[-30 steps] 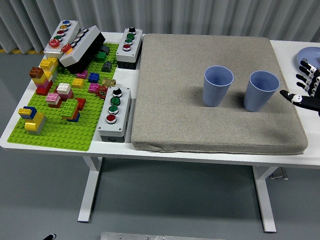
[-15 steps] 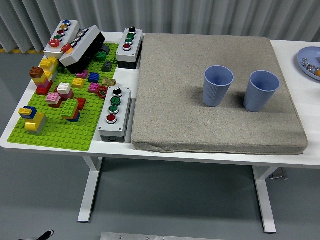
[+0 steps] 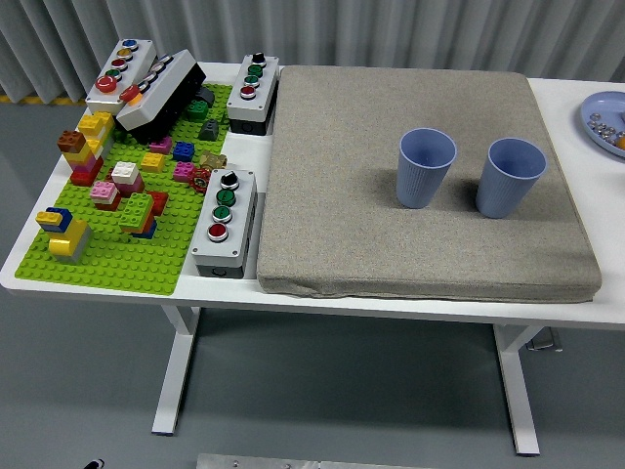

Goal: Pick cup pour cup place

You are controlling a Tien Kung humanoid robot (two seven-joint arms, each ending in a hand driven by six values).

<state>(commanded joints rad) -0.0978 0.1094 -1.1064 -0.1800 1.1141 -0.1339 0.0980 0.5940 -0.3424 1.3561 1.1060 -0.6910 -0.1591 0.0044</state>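
Two blue-grey plastic cups stand upright on a grey fabric mat. The left cup is near the mat's middle. The right cup stands a short way to its right, apart from it. I cannot see inside either cup well enough to tell what it holds. Only a fingertip of the left robot hand is in the picture, at the bottom left.
A green brick baseplate with several coloured bricks lies at the left. Several grey button boxes stand around it, one beside the mat's left edge. A blue plate with small items is at the far right edge.
The right hand, open at the right edge one second ago, has pulled out of view. The cups have not moved.
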